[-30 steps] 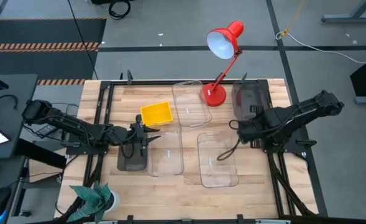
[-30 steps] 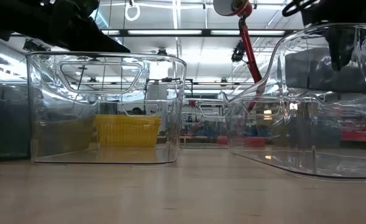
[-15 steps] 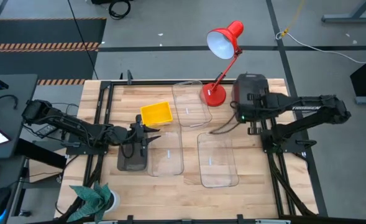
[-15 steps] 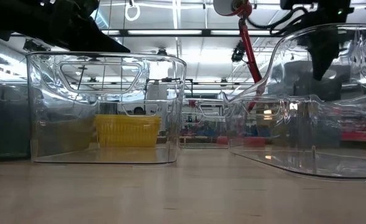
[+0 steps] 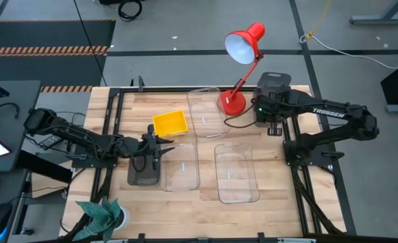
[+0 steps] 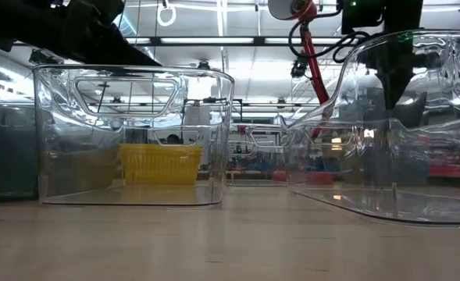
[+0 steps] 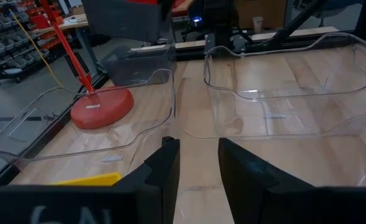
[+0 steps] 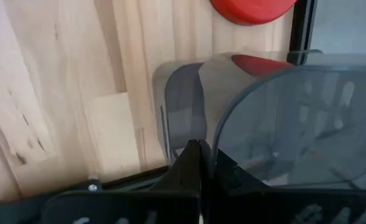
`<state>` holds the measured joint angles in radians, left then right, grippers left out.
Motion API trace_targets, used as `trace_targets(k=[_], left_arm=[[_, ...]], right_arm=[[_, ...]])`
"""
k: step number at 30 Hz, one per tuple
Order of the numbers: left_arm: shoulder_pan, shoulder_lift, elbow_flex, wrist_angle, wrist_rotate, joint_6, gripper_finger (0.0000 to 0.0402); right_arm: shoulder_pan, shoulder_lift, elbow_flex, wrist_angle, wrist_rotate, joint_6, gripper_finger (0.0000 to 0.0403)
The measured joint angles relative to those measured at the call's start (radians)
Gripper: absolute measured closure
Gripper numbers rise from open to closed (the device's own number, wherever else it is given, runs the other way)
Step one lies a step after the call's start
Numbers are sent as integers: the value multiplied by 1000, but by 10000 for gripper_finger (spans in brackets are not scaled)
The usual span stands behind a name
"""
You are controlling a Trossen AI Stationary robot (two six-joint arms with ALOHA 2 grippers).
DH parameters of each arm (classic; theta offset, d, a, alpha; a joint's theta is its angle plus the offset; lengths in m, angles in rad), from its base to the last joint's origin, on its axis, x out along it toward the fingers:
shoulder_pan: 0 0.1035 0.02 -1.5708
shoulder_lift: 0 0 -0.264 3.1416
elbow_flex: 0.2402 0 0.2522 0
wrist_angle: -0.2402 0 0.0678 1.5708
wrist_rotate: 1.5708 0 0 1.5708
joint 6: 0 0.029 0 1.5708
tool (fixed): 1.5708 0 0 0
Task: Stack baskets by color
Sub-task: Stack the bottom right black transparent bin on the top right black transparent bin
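A smoky dark grey basket sits at the table's far right corner, with my right gripper shut on it. A second dark grey basket rests on its base near the left. Beside it stands a clear basket. My left gripper hovers over their far ends, open, with only bare wood between its fingers. A yellow basket and two more clear baskets rest on the table. My right gripper pinches the dark grey basket's wall at its rim between its two shut fingers. The fingers come steeply from above. The basket reaches away from them toward the far edge. Whether it is clear of the table I cannot tell.
A red desk lamp stands with its base between the far clear basket and the held grey one, close to my right gripper. Black frame rails run along both table sides. A green plant sits at the near left corner.
My right gripper, shut throughout, has swung from beside the near right clear basket toward the table's far edge, rolling as it went. The dark grey basket has gone with it toward the far right corner.
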<state>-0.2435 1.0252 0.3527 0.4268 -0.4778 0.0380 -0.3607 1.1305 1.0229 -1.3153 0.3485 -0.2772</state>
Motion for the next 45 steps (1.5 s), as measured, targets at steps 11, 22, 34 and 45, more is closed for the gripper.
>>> trace_targets(k=[11,22,34,45], left_arm=[[0,0,0,-15,0,0,285],[0,0,0,-17,0,0,285],[0,0,0,-18,0,-8,285],[0,0,0,-14,-21,-67,283]], right_arm=[[-80,-3,-138,92,-12,-44,403],[-95,-5,-211,126,-120,-63,403],[-14,-5,-212,114,-362,75,403],[105,-4,-212,124,-442,351,330]])
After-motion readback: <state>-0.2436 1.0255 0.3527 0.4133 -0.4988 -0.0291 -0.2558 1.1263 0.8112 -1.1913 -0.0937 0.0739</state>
